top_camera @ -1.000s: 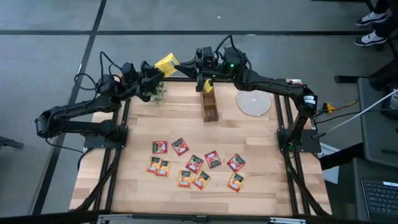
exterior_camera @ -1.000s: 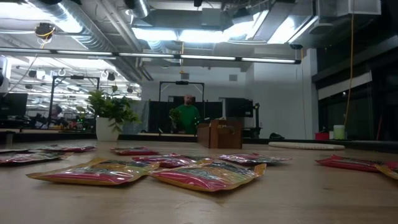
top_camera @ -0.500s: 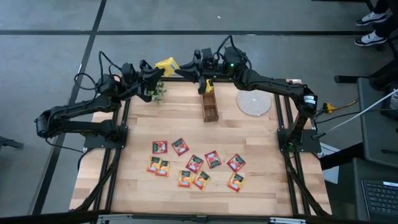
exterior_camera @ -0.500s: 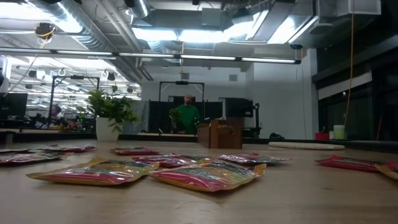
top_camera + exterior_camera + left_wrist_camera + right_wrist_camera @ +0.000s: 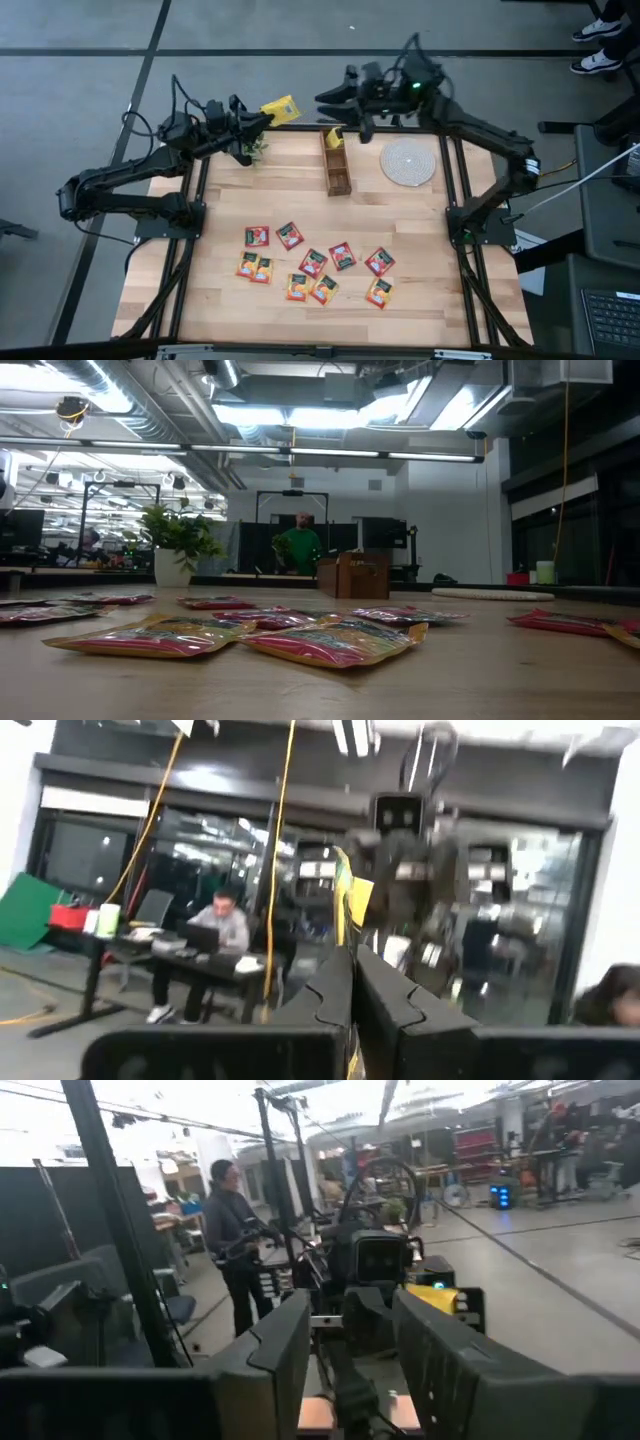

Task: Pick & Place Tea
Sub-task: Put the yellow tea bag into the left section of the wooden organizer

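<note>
A wooden table (image 5: 420,260) is filling the middle of the high view, with grey floor lying around it. A small dark wooden box (image 5: 337,168) is standing near the far edge, and a round pale woven mat (image 5: 408,163) is lying just beside it on the right. A small green potted plant (image 5: 251,149) is sitting at the far left corner (partly hidden). In the low view, a person in a green top (image 5: 299,545) is standing beyond the table. Another person (image 5: 218,932) is sitting at a desk, and a third (image 5: 230,1240) is standing in the room.
</note>
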You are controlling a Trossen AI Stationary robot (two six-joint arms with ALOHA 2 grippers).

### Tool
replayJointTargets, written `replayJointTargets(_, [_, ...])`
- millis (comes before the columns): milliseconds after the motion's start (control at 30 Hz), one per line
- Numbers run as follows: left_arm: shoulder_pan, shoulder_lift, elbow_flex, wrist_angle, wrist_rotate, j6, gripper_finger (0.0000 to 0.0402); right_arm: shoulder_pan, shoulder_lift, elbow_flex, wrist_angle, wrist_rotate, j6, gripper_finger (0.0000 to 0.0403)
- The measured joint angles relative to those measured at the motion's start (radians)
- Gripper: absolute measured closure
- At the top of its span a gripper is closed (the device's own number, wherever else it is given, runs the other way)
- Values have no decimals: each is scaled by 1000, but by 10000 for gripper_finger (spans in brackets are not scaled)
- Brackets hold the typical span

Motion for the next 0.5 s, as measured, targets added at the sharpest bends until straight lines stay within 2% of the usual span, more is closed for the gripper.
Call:
replayJointTargets(133, [6, 52, 106, -157, 46, 117, 399, -14, -80, 0, -128, 35, -59, 256])
replayJointTargets(300, [56, 151, 228, -331, 154, 240, 399, -16, -139, 0, -233, 117, -105, 256])
replayJointTargets(500, [132, 292, 319, -399, 216, 277, 399, -16, -150, 0, -289, 140, -103, 256])
